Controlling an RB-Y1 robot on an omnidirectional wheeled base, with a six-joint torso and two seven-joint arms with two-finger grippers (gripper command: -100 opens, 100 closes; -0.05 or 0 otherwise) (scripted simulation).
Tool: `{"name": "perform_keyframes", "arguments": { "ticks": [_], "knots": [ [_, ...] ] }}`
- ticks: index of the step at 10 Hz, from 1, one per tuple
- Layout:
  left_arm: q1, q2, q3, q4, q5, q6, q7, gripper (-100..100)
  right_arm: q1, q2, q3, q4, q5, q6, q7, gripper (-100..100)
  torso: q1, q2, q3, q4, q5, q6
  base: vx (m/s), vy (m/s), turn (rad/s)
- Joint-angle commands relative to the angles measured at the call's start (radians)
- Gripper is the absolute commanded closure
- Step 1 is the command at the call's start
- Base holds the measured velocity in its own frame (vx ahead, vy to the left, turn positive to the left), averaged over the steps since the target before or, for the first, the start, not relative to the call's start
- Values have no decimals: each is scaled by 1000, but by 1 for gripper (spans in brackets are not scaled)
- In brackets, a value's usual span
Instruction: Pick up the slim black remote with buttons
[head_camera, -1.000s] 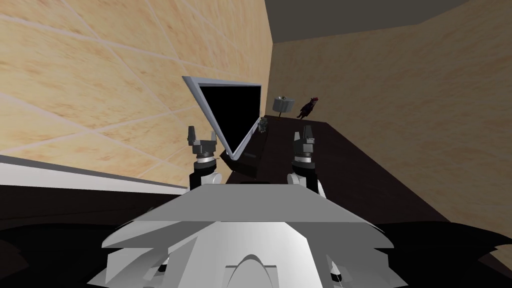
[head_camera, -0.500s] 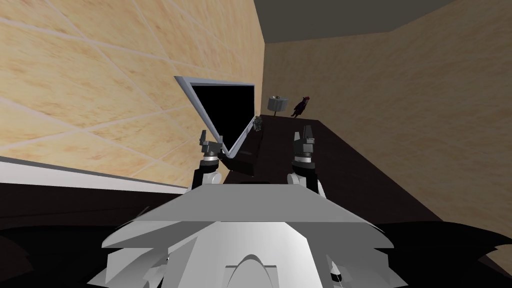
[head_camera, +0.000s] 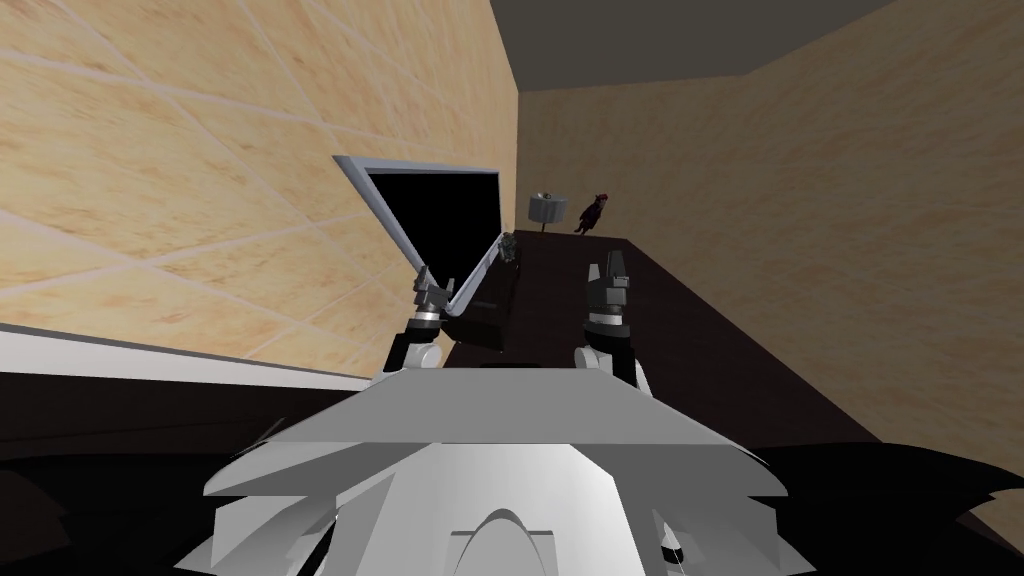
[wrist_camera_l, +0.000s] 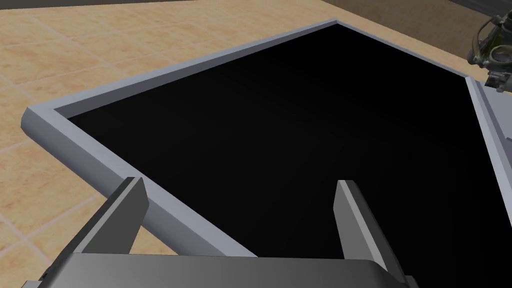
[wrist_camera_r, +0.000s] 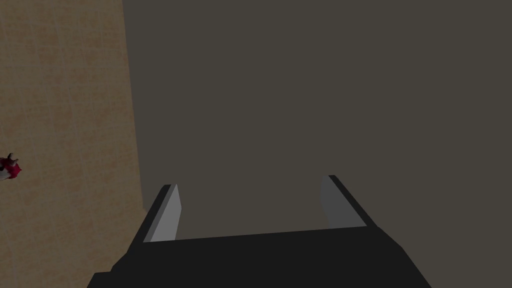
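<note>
My left gripper (head_camera: 428, 282) is raised at the near lower edge of a grey-framed television (head_camera: 440, 215) that stands on a long dark cabinet top (head_camera: 650, 330). In the left wrist view the gripper (wrist_camera_l: 240, 184) is open with nothing between its fingers, and it faces the black screen (wrist_camera_l: 300, 140) and its grey frame (wrist_camera_l: 100, 160) from very close. My right gripper (head_camera: 610, 262) stands upright over the dark floor, to the right of the television. In the right wrist view it (wrist_camera_r: 248, 182) is open and holds nothing.
A dark box (head_camera: 482, 322) sits under the television's near end. A small grey-green object (head_camera: 508, 246) (wrist_camera_l: 492, 50) stands by the television's far corner. A grey lamp-like thing (head_camera: 545, 207) and a dark red figure (head_camera: 592, 212) are at the far end. Tan walls lie left and right.
My left gripper has swung right and forward, from beside the television to its lower frame edge. The whole head view has slid slightly left. The right arm has not moved.
</note>
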Motion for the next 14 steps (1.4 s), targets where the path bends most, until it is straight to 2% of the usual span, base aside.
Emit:
{"name": "perform_keyframes", "arguments": {
  "ticks": [1, 2, 3, 4, 6, 7, 8, 9, 10, 11, 12, 13, 14],
  "knots": [
    [-31, 45, -17, 50, 50, 50, 5, -100, 0, 0, 0, 0, 0, 0, 0, 0, 0, 0, 0, 0, 0, 0, -32, -77, -168],
    [-31, 45, -17, 60, 61, 53, 5, -100, 0, 0, 0, 0, 0, 0, 0, 0, -1, 0, 0, 0, 0, 0, -17, -57, -52],
    [-46, 75, -29, 94, 101, 92, 7, -100, 0, 0, 0, 0, 0, 0, 0, 0, 0, -1, -1, 0, 0, 0, -15, -59, -120],
    [-46, 75, -29, 94, 101, 92, 7, -100, 0, 0, 0, 0, 0, 0, 0, 0, 0, -1, -1, 0, 0, 0, -11, -44, -46],
    [-77, 135, -56, 154, 171, 170, 4, -100, 0, 0, 0, 0, 0, 0, 0, 0, 0, -2, -1, 0, 0, 0, 6, -69, -128],
    [-77, 137, -56, 168, 182, 178, 4, -100, 0, 0, 0, 0, 0, 0, 0, 0, -1, -3, -2, -1, 0, 0, 8, -53, -71],
    [-93, 168, -70, 204, 222, 225, 0, -100, 0, 0, 0, 0, 0, 0, 0, 0, 0, -3, -2, -1, 0, -1, 9, -68, -135],
    [-109, 199, -84, 231, 258, 250, -5, -100, 0, 0, 0, 0, 0, 0, 0, 0, 0, -3, -2, -1, 0, 0, 36, -99, -191],
    [-109, 199, -84, 247, 261, 274, -5, -100, 0, 0, 0, 0, 0, 0, 0, 0, -3, -4, -2, -1, -1, 0, 34, -68, -42],
    [-109, 199, -84, 247, 261, 274, -5, -100, 0, 0, 0, 0, 0, 0, 0, 0, -1, -4, -2, -1, 0, -1, 12, -18, 32],
    [-126, 231, -99, 288, 301, 309, -13, -100, 0, 0, 0, 0, 0, 0, 0, 0, 2, -3, -2, -1, 0, -1, 17, -31, -98],
    [-126, 231, -99, 288, 301, 326, -13, -100, 0, 0, 0, 0, 0, 0, 0, 0, 2, -3, -2, -1, 0, 0, 26, -29, -78],
    [-142, 262, -113, 331, 339, 367, -21, -100, 0, 0, 0, 0, 0, 0, 0, 0, 2, -4, -2, -1, 0, -1, 39, -48, -127]
  ]
}}
